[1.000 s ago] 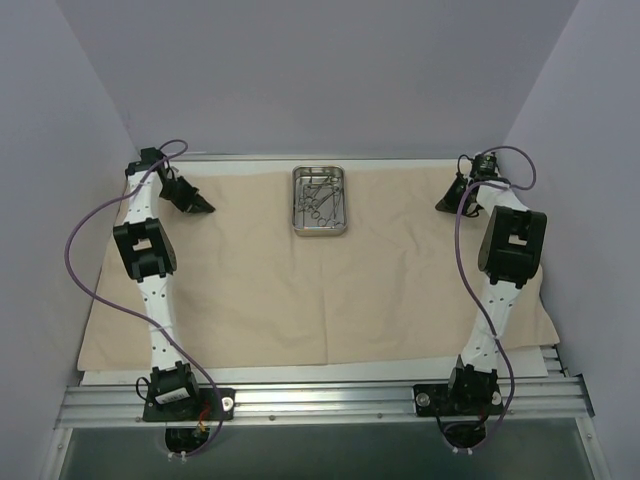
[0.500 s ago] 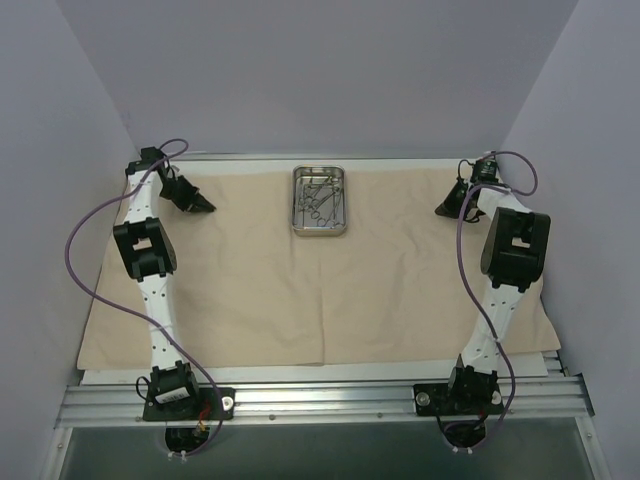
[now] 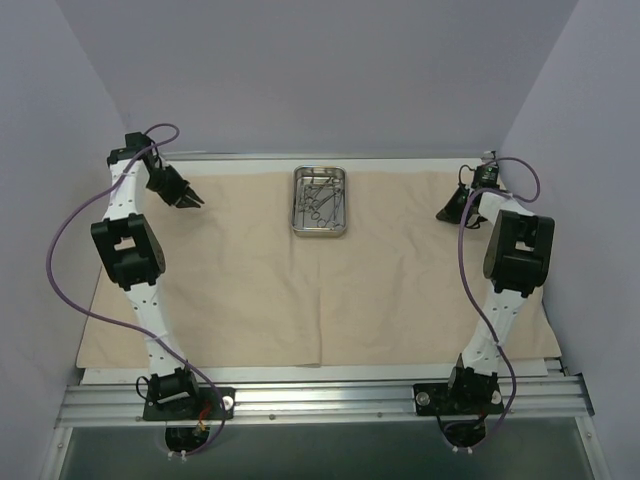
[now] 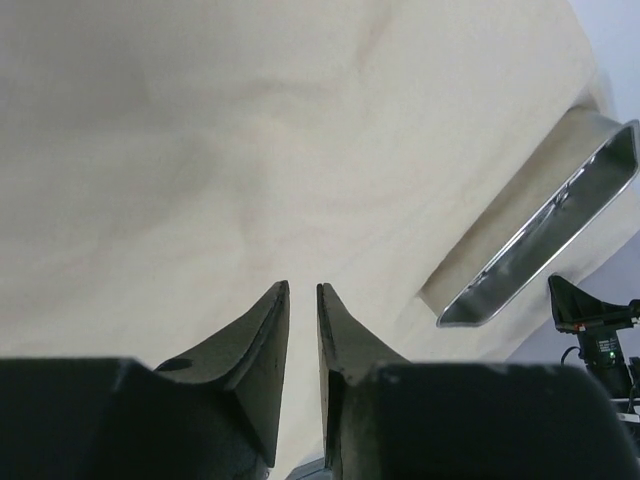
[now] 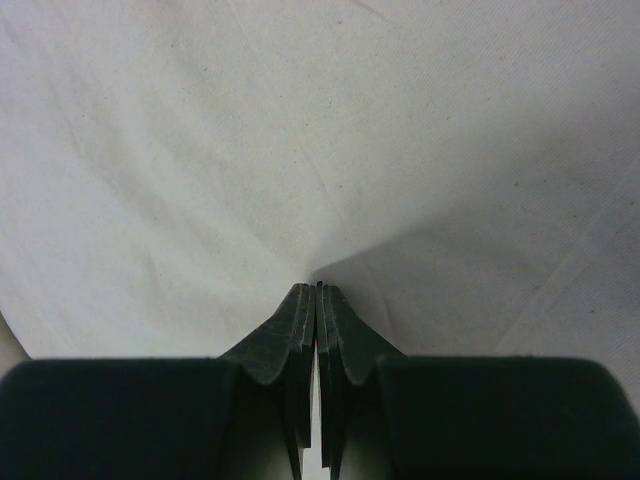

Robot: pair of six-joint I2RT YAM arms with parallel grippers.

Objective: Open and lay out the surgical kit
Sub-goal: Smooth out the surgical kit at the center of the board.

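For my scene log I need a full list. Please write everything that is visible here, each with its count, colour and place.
cloth wrap: one, beige, spread flat between the near rail and the back wall.
steel tray: one, shiny silver, on the cloth at the far middle.
forceps: several, silver, inside the tray; too small to count exactly.
rail: one, silver metal, along the near edge under both arm bases.
cables: two, purple, one looping beside each arm.
walls: lilac, at left, right and back.
left arm: white and black, reaching the far left corner.
right arm: white and black, reaching the far right corner.
left fingers: black, a narrow gap, nothing between.
right fingers: black, pressed together, apparently pinching the cloth.
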